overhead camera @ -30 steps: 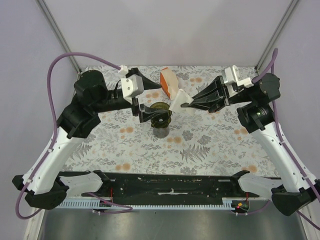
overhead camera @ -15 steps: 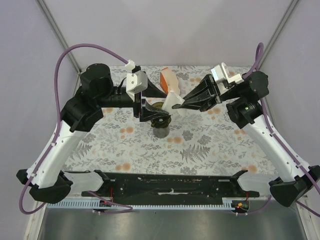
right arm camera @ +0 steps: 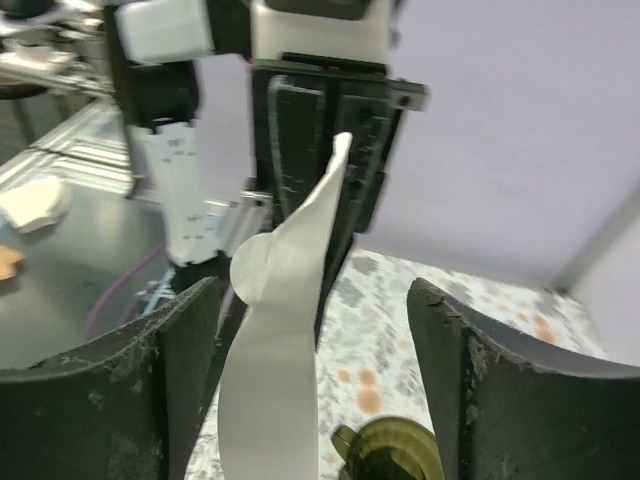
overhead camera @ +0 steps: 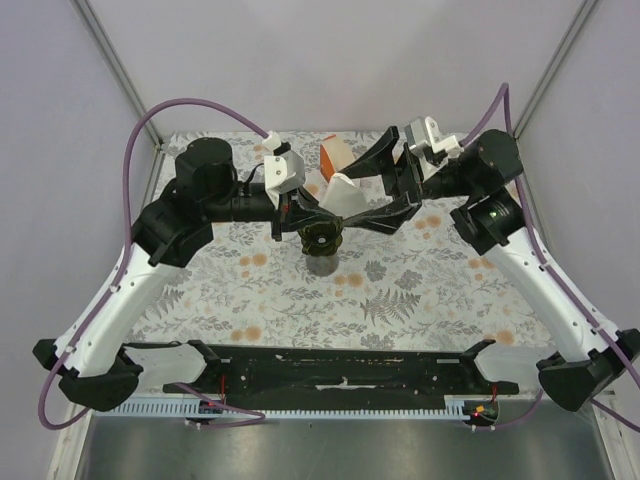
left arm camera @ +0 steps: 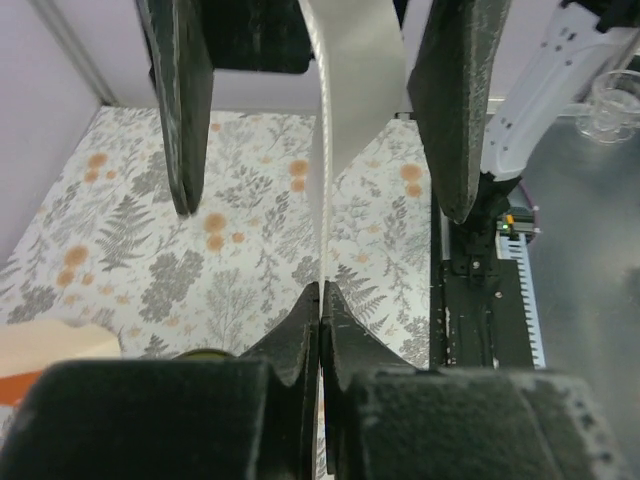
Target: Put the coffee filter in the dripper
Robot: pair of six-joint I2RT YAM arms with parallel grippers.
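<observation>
At upper centre of the overhead view, we find the coffee filter (overhead camera: pixel 343 193) held in the air just above the dripper (overhead camera: pixel 322 238). We record the left gripper (left arm camera: pixel 320 300) clenched on one edge of the paper. The right gripper (right arm camera: pixel 310 300) stands unclenched, its fingers (right arm camera: pixel 480 400) spread either side of the filter. An orange-and-cream pack (overhead camera: pixel 335 157) sits just behind.

Top view: the dripper (overhead camera: pixel 322 240) is partly covered by the left gripper (overhead camera: pixel 318 208), and the filter (overhead camera: pixel 342 193) hides the pack's (overhead camera: pixel 334 157) lower end. Left wrist view: the filter (left arm camera: pixel 355 80) runs off the upper edge and the pack (left arm camera: pixel 50 350) off the left edge. Right wrist view: the dripper (right arm camera: pixel 390 450) and the filter (right arm camera: pixel 280 330) are both cut by the lower edge.
</observation>
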